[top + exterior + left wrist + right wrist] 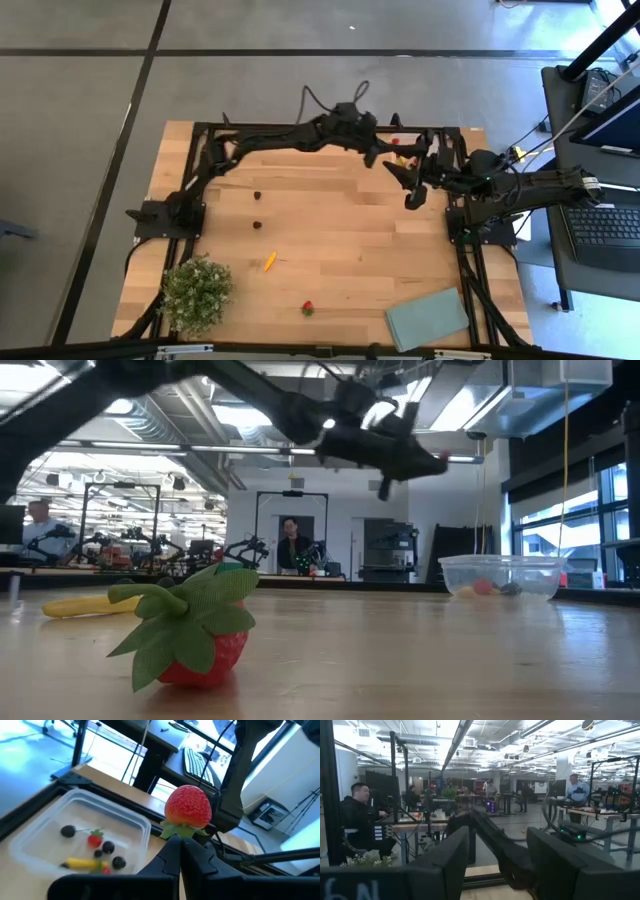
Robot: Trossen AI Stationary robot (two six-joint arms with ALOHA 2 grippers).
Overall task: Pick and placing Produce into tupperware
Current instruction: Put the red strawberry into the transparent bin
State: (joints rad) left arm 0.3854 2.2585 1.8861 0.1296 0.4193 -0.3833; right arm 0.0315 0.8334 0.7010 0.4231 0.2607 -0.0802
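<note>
1 strawberry (188,806) sits pinched in the closed left gripper (180,842), at 1 o'clock beside the tupperware (125,822). Right gripper (497,851) at 1 o'clock of the table (330,220) gapes, empty.

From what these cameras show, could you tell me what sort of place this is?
Probably a robotics lab: open ceiling with ducts, benches carrying other robot arms, and people at workstations beyond the wooden table.
</note>
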